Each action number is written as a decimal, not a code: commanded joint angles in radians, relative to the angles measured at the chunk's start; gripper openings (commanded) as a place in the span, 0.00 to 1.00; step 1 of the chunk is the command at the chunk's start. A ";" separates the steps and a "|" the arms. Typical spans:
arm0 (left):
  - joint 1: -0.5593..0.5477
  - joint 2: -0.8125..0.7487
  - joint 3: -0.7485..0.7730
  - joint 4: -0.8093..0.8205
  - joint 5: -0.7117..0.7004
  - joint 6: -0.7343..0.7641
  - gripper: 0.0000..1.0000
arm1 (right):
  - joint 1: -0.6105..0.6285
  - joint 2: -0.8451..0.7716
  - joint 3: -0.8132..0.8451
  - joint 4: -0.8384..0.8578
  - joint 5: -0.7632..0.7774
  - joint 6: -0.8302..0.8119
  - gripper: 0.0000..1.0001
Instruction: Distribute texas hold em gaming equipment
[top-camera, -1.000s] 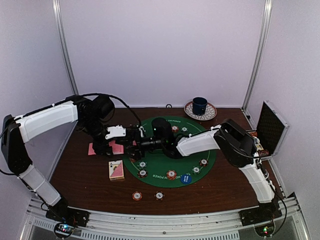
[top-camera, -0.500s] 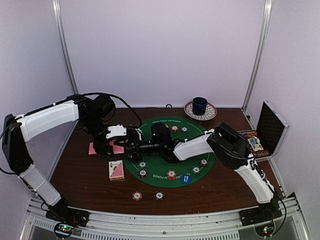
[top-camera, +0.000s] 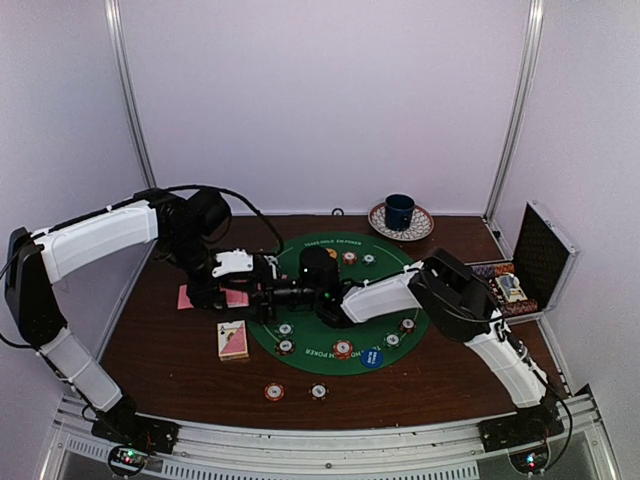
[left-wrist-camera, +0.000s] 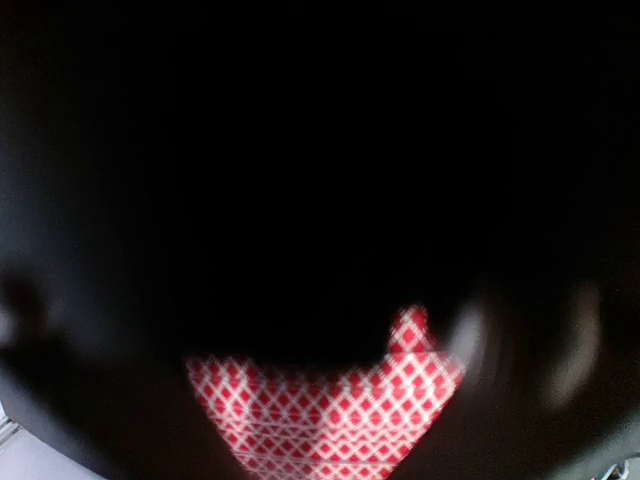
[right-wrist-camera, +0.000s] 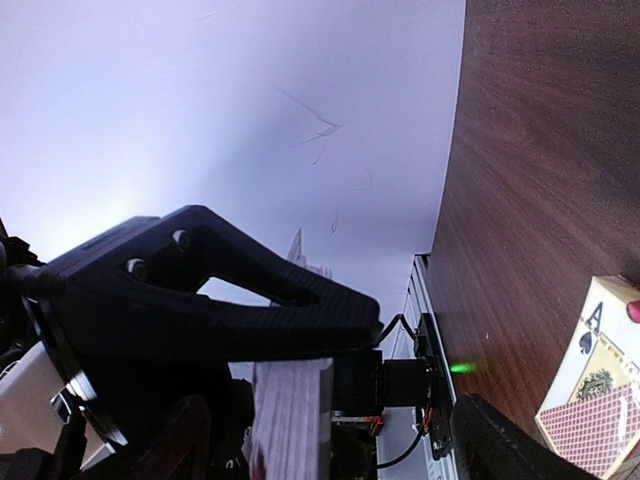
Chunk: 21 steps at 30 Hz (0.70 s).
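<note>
Left fingers (top-camera: 262, 290) clamp shut on the pink-backed deck (right-wrist-camera: 290, 420), held above the surface (top-camera: 170, 350) at the nine o'clock rim of the green felt (top-camera: 320, 325); the right fingers (top-camera: 284, 293), spread wide and gripping nothing, face it with the deck's edge between them. The step looks like drawing a card: the right should pinch only the outermost card and pull straight toward three o'clock, while the left holds firm so the stack does not spill onto the poker chips (top-camera: 342, 349)
</note>
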 joint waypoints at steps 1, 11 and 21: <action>-0.003 0.013 0.036 -0.019 0.006 -0.008 0.00 | 0.008 0.031 0.069 0.007 -0.028 -0.022 0.88; -0.003 0.011 0.037 -0.024 0.005 -0.004 0.00 | 0.023 0.085 0.178 -0.137 -0.062 -0.092 0.85; -0.003 0.010 0.039 -0.033 0.004 -0.002 0.00 | 0.022 0.089 0.189 -0.239 -0.069 -0.164 0.82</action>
